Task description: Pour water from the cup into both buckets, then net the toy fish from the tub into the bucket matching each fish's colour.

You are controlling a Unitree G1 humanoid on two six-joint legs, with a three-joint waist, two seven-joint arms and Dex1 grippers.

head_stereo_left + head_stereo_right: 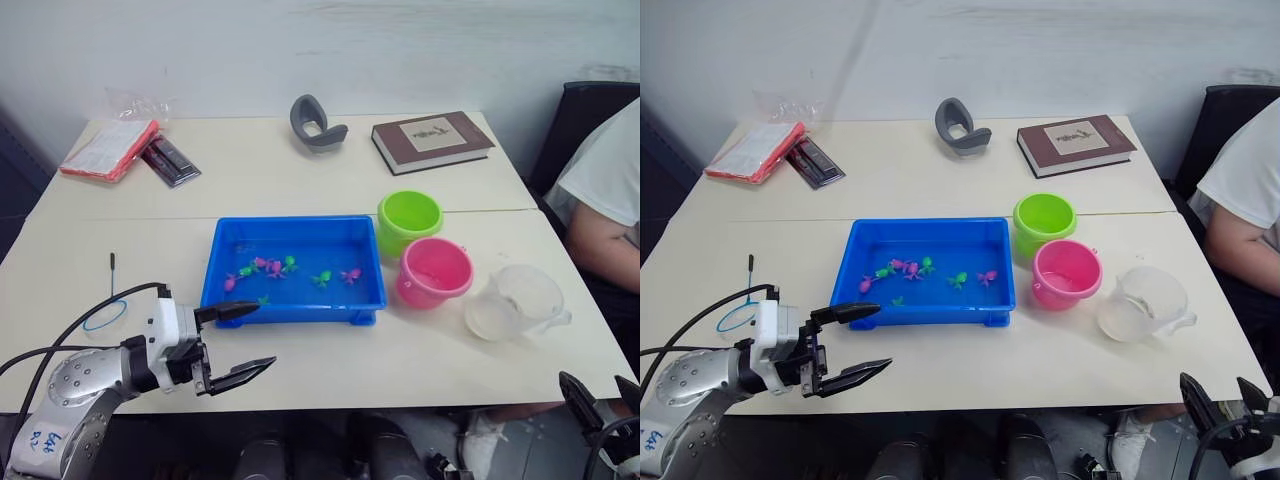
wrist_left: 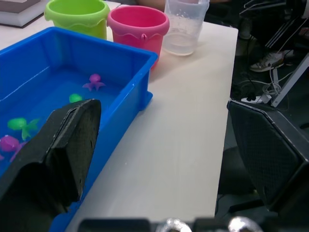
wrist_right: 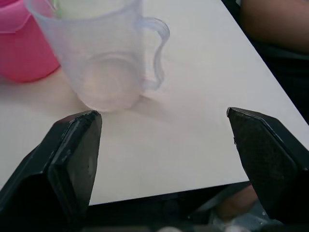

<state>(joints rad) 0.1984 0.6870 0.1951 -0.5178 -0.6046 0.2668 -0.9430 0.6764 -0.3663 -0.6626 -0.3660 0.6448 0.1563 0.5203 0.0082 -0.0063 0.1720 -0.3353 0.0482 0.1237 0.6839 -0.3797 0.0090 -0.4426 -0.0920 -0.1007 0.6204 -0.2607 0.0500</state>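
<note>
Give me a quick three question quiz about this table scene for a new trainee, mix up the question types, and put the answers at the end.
1. True or false: the left claw is holding the blue-rimmed round net.
2. Which container stands nearest the clear plastic jug? A) lime green round bucket B) pink round bucket C) shallow blue rectangular tub
3. Fill in: the tiny plastic toy fish lie in the ____.

Key: 1 false, it is open and empty, with the net lying on the table. 2 B. 3 tub.

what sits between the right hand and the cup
Bare tabletop: in the right wrist view, the open right hand faces the cup with nothing between them.
</note>
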